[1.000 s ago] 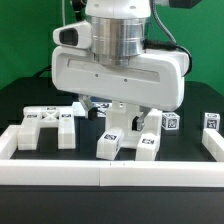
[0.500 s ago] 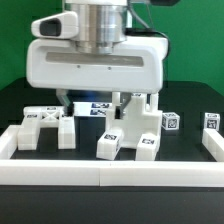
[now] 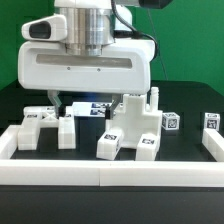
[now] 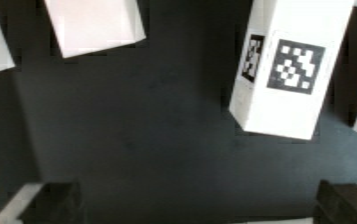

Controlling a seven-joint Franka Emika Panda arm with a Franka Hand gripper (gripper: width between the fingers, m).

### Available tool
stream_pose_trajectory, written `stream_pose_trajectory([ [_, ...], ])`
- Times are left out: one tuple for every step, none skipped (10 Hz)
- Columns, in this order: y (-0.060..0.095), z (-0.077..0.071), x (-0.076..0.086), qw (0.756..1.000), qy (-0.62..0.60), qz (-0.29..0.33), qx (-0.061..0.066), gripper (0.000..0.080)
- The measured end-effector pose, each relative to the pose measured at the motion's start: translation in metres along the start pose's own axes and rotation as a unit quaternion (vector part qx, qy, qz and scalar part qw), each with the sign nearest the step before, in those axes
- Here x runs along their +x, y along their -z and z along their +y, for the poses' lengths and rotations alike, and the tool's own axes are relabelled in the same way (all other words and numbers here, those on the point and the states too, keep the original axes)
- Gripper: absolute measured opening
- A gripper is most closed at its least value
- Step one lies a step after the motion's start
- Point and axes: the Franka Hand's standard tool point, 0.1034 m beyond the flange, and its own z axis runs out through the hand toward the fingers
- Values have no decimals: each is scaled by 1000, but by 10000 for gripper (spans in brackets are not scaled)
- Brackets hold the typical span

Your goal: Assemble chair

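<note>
The chair lies in loose white parts on the black table. A slotted piece (image 3: pixel 45 125) sits at the exterior view's left. A taller blocky piece (image 3: pixel 136 122) with tags stands in the middle, and two small tagged blocks (image 3: pixel 171 122) (image 3: pixel 211 121) lie at the right. My gripper (image 3: pixel 90 103) hangs over the table between the slotted piece and the tall piece, a little in front of them. In the wrist view my gripper (image 4: pixel 193 205) is open, its fingertips (image 4: pixel 42 205) wide apart over bare table. A tagged white block (image 4: pixel 285 70) and another white part (image 4: pixel 95 25) lie ahead of it.
White border rails (image 3: pixel 110 172) fence the work area at the front and both sides. The marker board (image 3: pixel 95 108) lies flat behind the parts, partly hidden by my hand. A green wall closes the back.
My gripper has shifted toward the exterior view's left, uncovering the tall middle piece. The jaws stayed open and no part moved.
</note>
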Motion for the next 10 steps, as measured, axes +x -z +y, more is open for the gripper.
stream_pose_trajectory([
  [-1, 9, -4, 999, 40, 10, -3, 649],
  [-1, 18, -19, 998, 58, 17, -6, 649],
  [-1, 25, -36, 997, 78, 25, -9, 649],
  [-3, 33, -49, 995, 97, 32, -13, 649],
  [-5, 44, -57, 994, 102, 32, -12, 649],
  [-5, 53, -61, 994, 103, 40, -16, 649],
  [-7, 48, -61, 996, 79, 37, -14, 649],
  [-7, 47, -61, 995, 86, 37, -14, 649],
  [-8, 48, -61, 996, 85, 37, -14, 649],
  [-8, 48, -61, 996, 85, 37, -14, 649],
])
